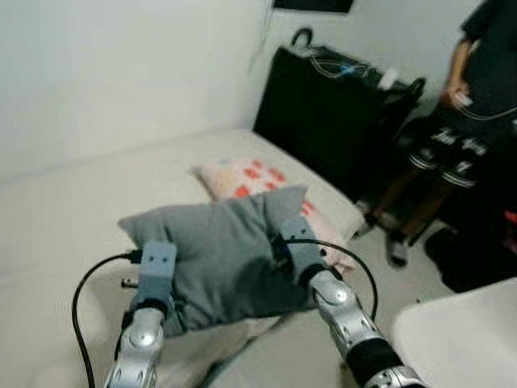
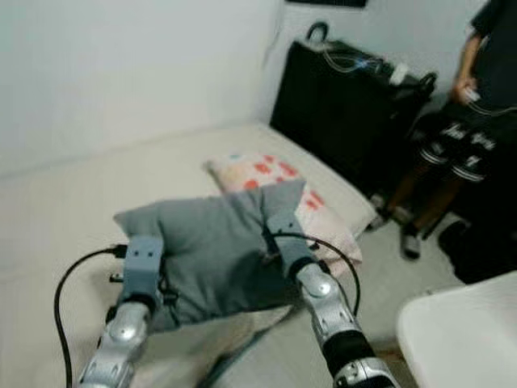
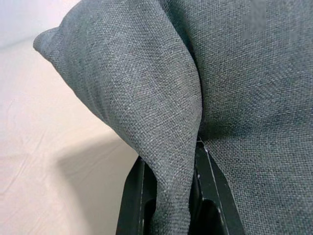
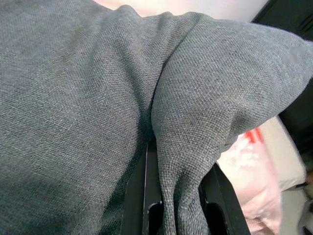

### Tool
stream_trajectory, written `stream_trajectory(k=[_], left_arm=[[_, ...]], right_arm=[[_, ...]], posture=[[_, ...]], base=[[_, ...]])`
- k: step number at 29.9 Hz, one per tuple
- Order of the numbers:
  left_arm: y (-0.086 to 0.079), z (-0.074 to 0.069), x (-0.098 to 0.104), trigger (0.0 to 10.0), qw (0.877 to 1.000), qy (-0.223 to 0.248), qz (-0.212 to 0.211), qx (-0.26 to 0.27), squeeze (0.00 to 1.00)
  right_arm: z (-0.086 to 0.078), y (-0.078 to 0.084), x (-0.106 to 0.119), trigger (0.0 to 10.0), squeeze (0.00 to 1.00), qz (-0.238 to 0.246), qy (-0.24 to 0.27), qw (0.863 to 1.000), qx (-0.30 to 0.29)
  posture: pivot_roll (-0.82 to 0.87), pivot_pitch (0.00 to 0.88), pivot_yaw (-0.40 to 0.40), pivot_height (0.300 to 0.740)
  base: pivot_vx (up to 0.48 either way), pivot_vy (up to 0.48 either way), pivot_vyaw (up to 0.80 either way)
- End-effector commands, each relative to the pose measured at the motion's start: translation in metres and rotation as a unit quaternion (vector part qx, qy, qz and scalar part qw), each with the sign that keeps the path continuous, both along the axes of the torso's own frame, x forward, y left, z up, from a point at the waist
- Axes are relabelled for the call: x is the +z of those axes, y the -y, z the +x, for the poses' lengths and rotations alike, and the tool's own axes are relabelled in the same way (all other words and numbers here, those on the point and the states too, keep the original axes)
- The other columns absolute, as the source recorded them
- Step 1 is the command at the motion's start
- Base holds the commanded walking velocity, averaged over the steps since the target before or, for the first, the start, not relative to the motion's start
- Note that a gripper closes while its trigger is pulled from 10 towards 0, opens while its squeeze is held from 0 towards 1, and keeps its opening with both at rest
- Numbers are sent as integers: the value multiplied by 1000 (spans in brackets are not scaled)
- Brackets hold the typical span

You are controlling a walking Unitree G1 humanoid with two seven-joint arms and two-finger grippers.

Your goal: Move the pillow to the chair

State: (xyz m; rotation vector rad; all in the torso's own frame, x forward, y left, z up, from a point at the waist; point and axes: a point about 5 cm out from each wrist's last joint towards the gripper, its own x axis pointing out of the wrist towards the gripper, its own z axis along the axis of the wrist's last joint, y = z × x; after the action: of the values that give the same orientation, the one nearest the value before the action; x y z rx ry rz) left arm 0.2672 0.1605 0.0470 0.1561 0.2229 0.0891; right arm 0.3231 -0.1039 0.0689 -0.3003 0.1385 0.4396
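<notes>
Left eye view: left hand (image 1: 158, 260) and right hand (image 1: 284, 236) each pinch the grey pillow (image 1: 214, 246), lifted above the bed (image 1: 56, 226).

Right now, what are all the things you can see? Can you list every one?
Grey pillow: one, grey, held up over the bed between both grippers.
Patterned pillow: one, pale with red marks, lying on the bed behind the grey one.
Bed: one, cream, by the white wall.
Black case: one, black, against the wall beyond the bed.
White surface: one, white, low on the right.
Person: one, dark clothes, standing at right.
Left gripper: shut on the grey pillow.
Right gripper: shut on the grey pillow.
</notes>
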Motion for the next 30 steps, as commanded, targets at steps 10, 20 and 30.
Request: stream_trajectory(k=[10, 20, 30], left_arm=[[19, 6, 12, 10000, 999, 35, -11, -27, 0], [18, 8, 13, 10000, 999, 36, -7, -31, 0], [10, 17, 20, 10000, 996, 32, 27, -79, 0]], right_arm=[[-2, -3, -4, 10000, 0, -14, -12, 1000, 25], [-1, -4, -5, 10000, 0, -8, -12, 1000, 14], [1, -1, -7, 10000, 0, 23, -15, 998, -52]], posture=[[43, 0, -182, 721], [50, 0, -149, 721], [93, 0, -26, 721]], base=[[0, 0, -800], [0, 0, -800], [0, 0, -800]])
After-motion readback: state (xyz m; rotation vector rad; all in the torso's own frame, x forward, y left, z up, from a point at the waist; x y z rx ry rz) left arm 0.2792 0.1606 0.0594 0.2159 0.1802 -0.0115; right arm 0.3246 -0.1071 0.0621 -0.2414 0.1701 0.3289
